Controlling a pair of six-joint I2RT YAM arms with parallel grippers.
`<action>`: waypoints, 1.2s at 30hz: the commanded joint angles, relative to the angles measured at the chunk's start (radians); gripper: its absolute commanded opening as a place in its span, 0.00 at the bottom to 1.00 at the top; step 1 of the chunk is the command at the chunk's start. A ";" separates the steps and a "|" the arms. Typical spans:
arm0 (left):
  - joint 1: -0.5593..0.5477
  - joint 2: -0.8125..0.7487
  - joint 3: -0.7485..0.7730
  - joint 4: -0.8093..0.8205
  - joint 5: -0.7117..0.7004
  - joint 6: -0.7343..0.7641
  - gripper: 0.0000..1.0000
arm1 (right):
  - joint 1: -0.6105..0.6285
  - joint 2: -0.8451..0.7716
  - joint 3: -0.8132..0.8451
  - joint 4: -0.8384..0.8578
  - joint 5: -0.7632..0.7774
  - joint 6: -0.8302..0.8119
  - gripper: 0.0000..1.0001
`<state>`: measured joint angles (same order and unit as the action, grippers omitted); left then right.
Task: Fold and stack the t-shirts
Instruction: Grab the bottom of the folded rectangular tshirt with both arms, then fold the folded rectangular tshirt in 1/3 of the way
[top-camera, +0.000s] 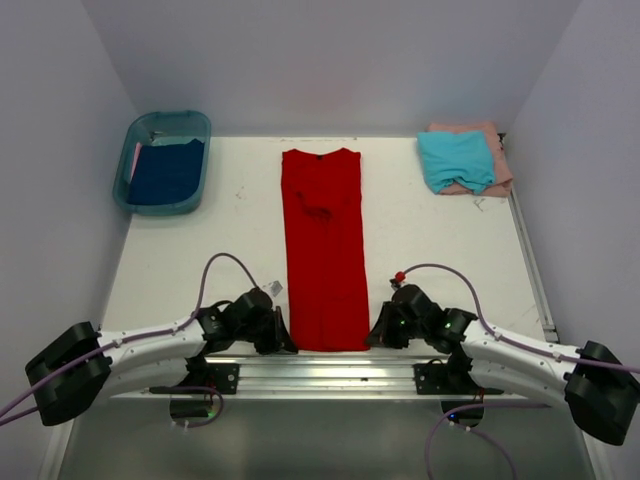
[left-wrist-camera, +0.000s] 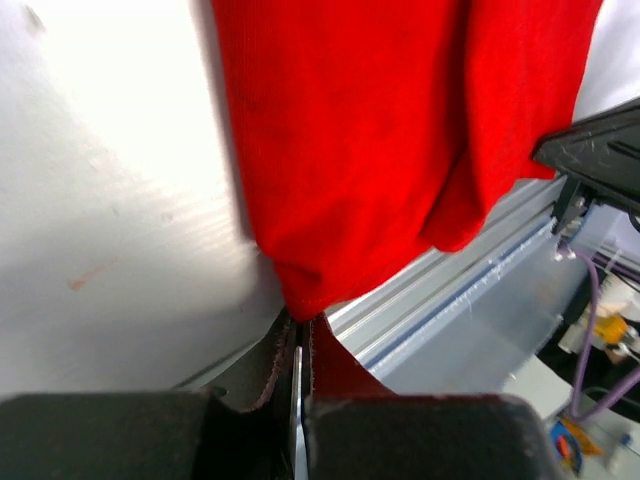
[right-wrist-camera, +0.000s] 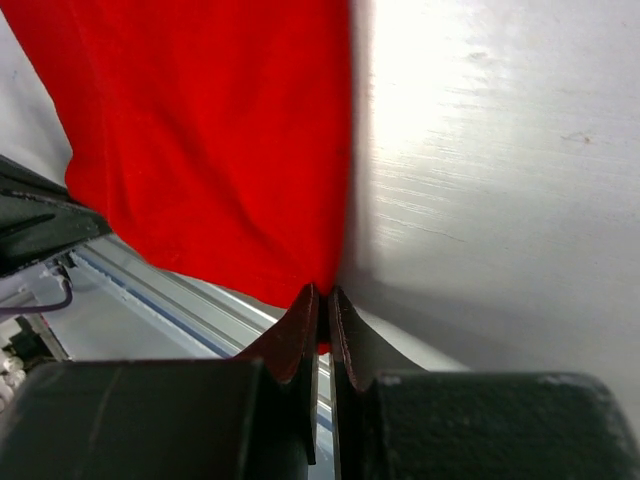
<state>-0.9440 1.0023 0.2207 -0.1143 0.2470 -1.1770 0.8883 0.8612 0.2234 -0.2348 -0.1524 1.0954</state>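
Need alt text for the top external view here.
A red t-shirt, folded into a long strip, lies down the middle of the table, with the left gripper and right gripper shut on its near corners. A teal t-shirt sits on a pink t-shirt at far right; a blue t-shirt lies in a tub at far left.

a: what lies on the white table (top-camera: 430, 270)?
b: a red t-shirt (top-camera: 323, 250), stretched from six toward twelve through the centre; a teal tub (top-camera: 160, 208) at ten o'clock; a pink t-shirt (top-camera: 500, 175) at two o'clock.
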 joint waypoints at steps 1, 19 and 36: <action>-0.003 -0.042 0.043 -0.015 -0.118 0.077 0.00 | 0.000 0.015 0.080 -0.020 0.019 -0.060 0.00; -0.001 -0.067 0.420 -0.249 -0.578 0.371 0.00 | -0.044 0.166 0.474 -0.150 0.310 -0.393 0.00; 0.192 0.249 0.445 0.220 -0.673 0.622 0.00 | -0.232 0.561 0.743 0.031 0.312 -0.618 0.00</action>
<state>-0.7708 1.2366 0.6380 -0.0643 -0.3840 -0.6224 0.6746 1.3907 0.9131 -0.2691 0.1398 0.5346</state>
